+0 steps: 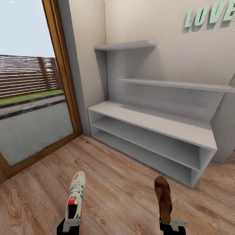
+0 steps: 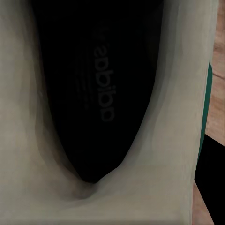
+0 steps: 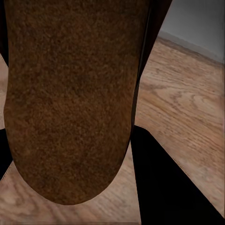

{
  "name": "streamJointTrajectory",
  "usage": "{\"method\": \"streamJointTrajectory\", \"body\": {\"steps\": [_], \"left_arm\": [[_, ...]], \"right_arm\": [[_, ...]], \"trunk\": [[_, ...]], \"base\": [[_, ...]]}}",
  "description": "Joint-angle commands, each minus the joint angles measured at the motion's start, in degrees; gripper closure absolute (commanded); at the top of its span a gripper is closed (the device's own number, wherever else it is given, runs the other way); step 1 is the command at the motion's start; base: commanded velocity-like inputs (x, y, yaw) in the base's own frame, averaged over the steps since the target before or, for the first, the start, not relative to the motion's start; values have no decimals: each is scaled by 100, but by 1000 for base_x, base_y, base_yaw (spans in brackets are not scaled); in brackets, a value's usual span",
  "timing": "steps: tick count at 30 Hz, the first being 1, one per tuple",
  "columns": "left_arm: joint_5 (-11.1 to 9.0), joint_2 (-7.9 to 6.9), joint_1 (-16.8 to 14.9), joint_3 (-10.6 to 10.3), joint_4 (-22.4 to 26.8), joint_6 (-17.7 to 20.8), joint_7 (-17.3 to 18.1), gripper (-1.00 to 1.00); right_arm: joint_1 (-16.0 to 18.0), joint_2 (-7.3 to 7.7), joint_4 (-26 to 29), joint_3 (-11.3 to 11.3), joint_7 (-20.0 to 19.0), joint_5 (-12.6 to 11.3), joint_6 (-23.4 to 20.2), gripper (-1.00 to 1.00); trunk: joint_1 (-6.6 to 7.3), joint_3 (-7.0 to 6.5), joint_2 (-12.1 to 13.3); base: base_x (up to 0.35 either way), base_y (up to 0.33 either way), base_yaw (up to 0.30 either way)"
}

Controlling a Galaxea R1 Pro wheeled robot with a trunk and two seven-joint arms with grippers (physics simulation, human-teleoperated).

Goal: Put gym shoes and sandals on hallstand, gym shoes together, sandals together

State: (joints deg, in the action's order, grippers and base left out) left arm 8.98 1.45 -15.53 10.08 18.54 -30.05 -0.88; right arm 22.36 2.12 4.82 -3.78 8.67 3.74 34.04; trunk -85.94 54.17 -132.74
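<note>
Reaching forward low over the corridor floor [image 1: 117, 182], the left gripper [image 1: 71, 222] is clamped on the heel of a gym shoe [image 1: 75, 195], toe pointing away toward the hallstand [image 1: 156, 122]. To its right, the right gripper [image 1: 171, 225] likewise grips a brown sandal [image 1: 163, 197] by the heel, held above the planks with its toe near the rack's lower right corner.
</note>
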Motion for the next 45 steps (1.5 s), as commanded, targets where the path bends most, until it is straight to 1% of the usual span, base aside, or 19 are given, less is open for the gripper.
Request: {"method": "streamJointTrajectory", "body": {"steps": [1,5,10,14,41,45], "left_arm": [[60,4,-2,38,-3,-19,-8,100],[67,4,-2,38,-7,-38,-7,100],[67,4,-2,38,-10,-167,-7,100],[62,4,-2,38,-11,-189,-8,100],[60,4,-2,38,-17,-194,-8,100],[60,4,-2,38,-17,-194,-6,100]], "right_arm": [[5,-1,-7,-35,4,21,22,100],[5,-1,-7,-35,4,21,19,100],[5,-1,-7,-35,4,21,19,100],[5,-1,-7,-35,4,20,18,100],[5,-1,-7,-35,4,21,17,100],[5,-1,-8,-35,4,21,16,100]], "trunk": [[0,5,-2],[0,5,-2],[0,5,-2],[0,5,-2],[0,5,-2],[0,5,-2]], "base": [[130,295,-268],[247,223,-268],[289,183,-268],[182,85,-268],[7,4,-268],[0,165,-268]]}}
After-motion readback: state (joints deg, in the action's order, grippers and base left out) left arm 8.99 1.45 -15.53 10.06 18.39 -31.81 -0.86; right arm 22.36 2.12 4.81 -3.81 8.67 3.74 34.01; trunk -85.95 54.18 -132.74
